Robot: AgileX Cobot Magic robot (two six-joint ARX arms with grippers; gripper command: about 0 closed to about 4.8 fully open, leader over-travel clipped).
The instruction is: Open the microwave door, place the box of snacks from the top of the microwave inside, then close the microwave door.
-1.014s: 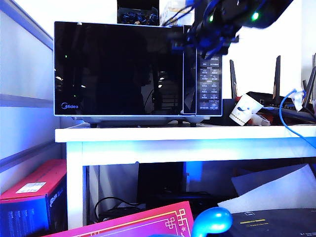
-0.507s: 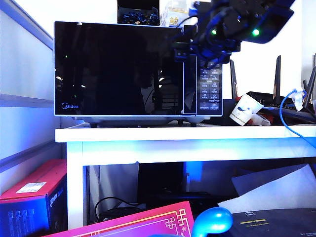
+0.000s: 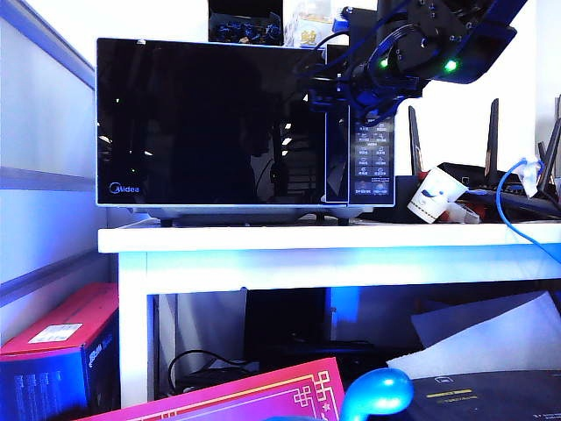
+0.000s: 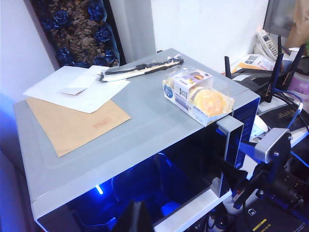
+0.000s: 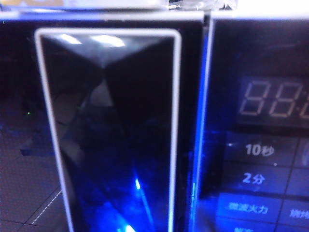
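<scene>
**Right gripper at the door handle, snack box on the microwave roof**

- Microwave sits on a white table. Microwave door looks shut in the exterior view; the left wrist view shows it from above, not clear enough to confirm.
- Right gripper is at the top of the door's handle strip, beside the button panel. Fingers are dark against black glass, so can't tell if they're touching the handle. Right wrist view shows the handle close up, display digits next to it, no fingers in shot.
- Box of snacks lies flat on the microwave roof near the panel-side front corner, above and behind the right gripper, well apart from both grippers.
- Left gripper: only a dark tip shows in its wrist view, jaws closed, holding nothing, raised in front of the microwave.
- Also on the roof: brown envelope, white paper.
- White paper cup on the table beside the panel.
</scene>
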